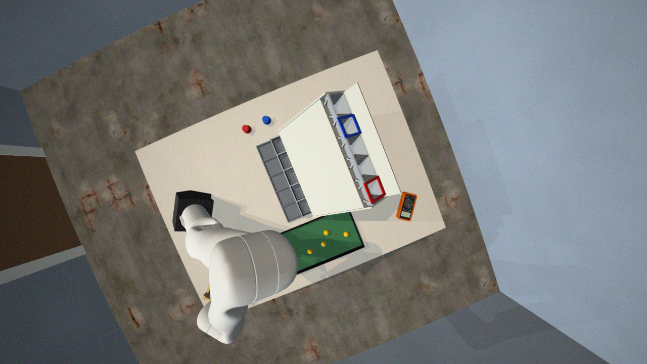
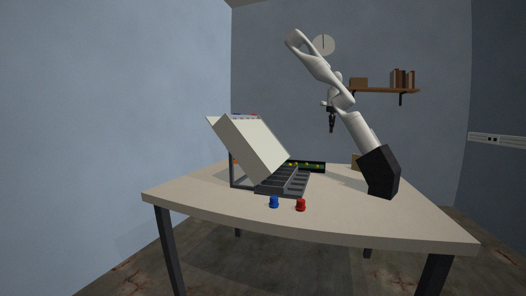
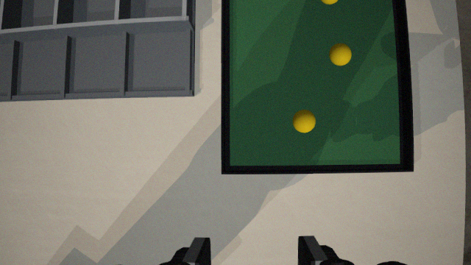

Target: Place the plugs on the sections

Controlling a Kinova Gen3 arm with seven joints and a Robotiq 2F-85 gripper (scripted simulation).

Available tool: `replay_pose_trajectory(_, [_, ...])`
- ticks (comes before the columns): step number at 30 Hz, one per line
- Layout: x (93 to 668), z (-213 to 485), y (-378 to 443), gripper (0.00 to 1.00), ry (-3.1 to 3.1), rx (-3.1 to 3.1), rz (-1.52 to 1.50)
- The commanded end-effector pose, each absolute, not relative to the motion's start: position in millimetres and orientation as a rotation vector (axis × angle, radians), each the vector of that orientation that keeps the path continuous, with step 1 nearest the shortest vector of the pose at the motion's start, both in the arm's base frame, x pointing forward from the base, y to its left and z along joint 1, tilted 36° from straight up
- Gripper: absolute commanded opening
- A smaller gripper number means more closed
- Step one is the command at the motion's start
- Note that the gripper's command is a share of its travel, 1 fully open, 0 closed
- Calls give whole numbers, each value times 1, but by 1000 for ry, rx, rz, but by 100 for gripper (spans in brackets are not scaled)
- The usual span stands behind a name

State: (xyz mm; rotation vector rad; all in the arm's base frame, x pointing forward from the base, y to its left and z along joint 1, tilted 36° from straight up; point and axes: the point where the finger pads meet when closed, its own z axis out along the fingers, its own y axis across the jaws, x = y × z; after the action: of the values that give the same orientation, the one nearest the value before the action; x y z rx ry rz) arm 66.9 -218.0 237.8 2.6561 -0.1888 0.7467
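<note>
The red plug (image 1: 245,129) (image 2: 300,204) and blue plug (image 1: 266,120) (image 2: 273,202) stand upright on the table, beside the sectioned bin (image 1: 270,167) (image 3: 159,62). The cover (image 1: 321,158) (image 2: 253,139) hides the pipes. The red-banded funnel (image 1: 381,186) is near the tray end, the blue-banded funnel (image 1: 357,124) towards the other end. Several yellow marbles (image 1: 326,232) (image 3: 304,121) lie in the green tray (image 1: 336,239) (image 3: 265,169). No marble shows in the visible bin sections. My gripper (image 2: 331,131) (image 3: 255,241) is partly open and empty, high above the table near the tray's arm-side end. In the top view the arm hides it.
The black robot base (image 1: 192,199) (image 2: 382,176) stands on the table. An orange multimeter (image 1: 406,206) lies beyond the red-banded funnel. A wooden object (image 1: 206,294) (image 2: 354,162) is near the table edge beside the arm. The tall cover rises over the back of the bin.
</note>
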Motion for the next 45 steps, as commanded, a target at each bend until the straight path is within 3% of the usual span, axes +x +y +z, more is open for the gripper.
replay_pose_trajectory(1, [101,227,-250,50,-186,2661,742])
replay_pose_trajectory(14, [101,227,-250,50,-186,2661,742])
replay_pose_trajectory(15, [143,218,-289,50,-175,2662,736])
replay_pose_trajectory(45, [166,213,-312,50,-175,2663,731])
